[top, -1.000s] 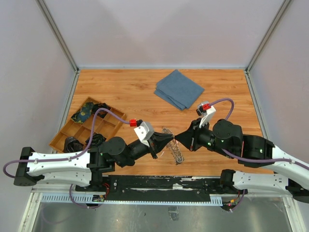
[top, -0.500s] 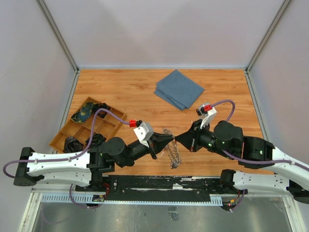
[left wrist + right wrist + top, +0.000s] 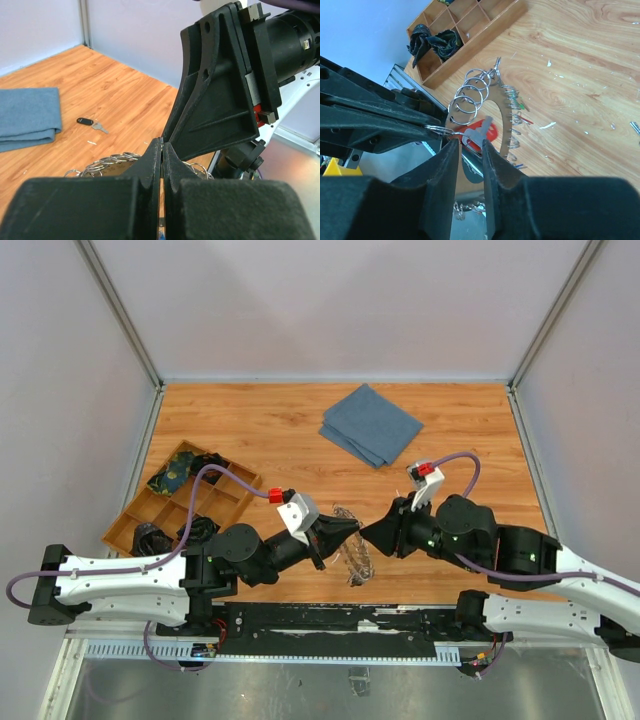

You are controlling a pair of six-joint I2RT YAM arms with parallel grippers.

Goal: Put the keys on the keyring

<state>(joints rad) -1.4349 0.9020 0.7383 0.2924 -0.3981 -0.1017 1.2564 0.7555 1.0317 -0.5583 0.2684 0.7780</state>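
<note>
The keyring [image 3: 357, 558], a flat silvery arc strung with small split rings, hangs between my two grippers; it also shows in the right wrist view [image 3: 504, 125] and the left wrist view [image 3: 107, 161]. My left gripper [image 3: 350, 529] [image 3: 162, 145] is shut on one thin split ring of it. My right gripper [image 3: 366, 530] [image 3: 470, 142] meets it tip to tip, its fingers a narrow gap apart on a red-headed key [image 3: 490, 131] at that split ring. A black-headed key [image 3: 86, 120] lies loose on the table.
A folded blue cloth [image 3: 371, 424] lies at the back centre. A wooden divided tray [image 3: 180, 498] with dark items stands at the left. Small scraps litter the wood near the keyring. The table's near edge and metal rail lie just below both grippers.
My right gripper has moved down slightly, its tips still at the left gripper's. The hanging keyring has swung slightly left. The left arm has hardly moved.
</note>
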